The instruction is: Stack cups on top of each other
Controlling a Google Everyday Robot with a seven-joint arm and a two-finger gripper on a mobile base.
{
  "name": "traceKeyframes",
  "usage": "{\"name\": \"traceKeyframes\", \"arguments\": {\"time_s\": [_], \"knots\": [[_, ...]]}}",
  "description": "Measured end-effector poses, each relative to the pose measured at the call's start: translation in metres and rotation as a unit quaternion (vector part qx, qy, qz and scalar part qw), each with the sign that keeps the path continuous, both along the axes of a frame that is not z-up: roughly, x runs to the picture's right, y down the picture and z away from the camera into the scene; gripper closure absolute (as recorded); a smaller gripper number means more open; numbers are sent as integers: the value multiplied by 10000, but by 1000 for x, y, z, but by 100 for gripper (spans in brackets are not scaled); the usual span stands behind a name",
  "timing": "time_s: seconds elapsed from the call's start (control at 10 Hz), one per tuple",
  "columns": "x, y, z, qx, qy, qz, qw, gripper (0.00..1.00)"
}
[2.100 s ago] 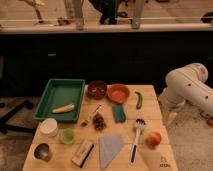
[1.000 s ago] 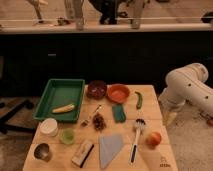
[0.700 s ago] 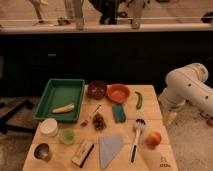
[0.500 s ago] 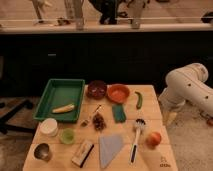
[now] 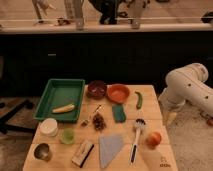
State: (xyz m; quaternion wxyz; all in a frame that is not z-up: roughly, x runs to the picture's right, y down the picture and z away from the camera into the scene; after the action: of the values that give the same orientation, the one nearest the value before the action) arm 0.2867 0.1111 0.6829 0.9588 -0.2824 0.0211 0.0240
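The pale green cup point(image 5: 67, 136) stands upright near the table's front left. The silver metal cup point(image 5: 42, 151) sits apart from it, at the front-left corner. The two cups are side by side and do not touch. My white arm point(image 5: 187, 90) is off the table's right side. My gripper point(image 5: 170, 118) hangs down beside the right edge, far from both cups, open and with nothing in it.
A green tray point(image 5: 56, 88) with a banana point(image 5: 64, 108) is at back left. Behind the middle are a dark brown bowl point(image 5: 96, 89) and an orange bowl point(image 5: 118, 92). A white tub point(image 5: 49, 126), sponge point(image 5: 118, 112), brush point(image 5: 136, 135), apple point(image 5: 153, 139) and cloth point(image 5: 110, 148) lie around.
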Motion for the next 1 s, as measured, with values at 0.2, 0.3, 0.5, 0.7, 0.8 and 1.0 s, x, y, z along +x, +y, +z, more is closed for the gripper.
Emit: {"name": "traceKeyframes", "arguments": {"time_s": [0.2, 0.3, 0.5, 0.7, 0.8, 1.0], "knots": [[0, 0, 0, 0, 0, 0, 10000, 20], [0, 0, 0, 0, 0, 0, 10000, 20], [0, 0, 0, 10, -3, 10, 10000, 20], [4, 3, -2, 56, -77, -82, 9999, 20], [7, 7, -5, 81, -101, -164, 9998, 20], [6, 17, -10, 130, -186, -344, 9991, 20]]}}
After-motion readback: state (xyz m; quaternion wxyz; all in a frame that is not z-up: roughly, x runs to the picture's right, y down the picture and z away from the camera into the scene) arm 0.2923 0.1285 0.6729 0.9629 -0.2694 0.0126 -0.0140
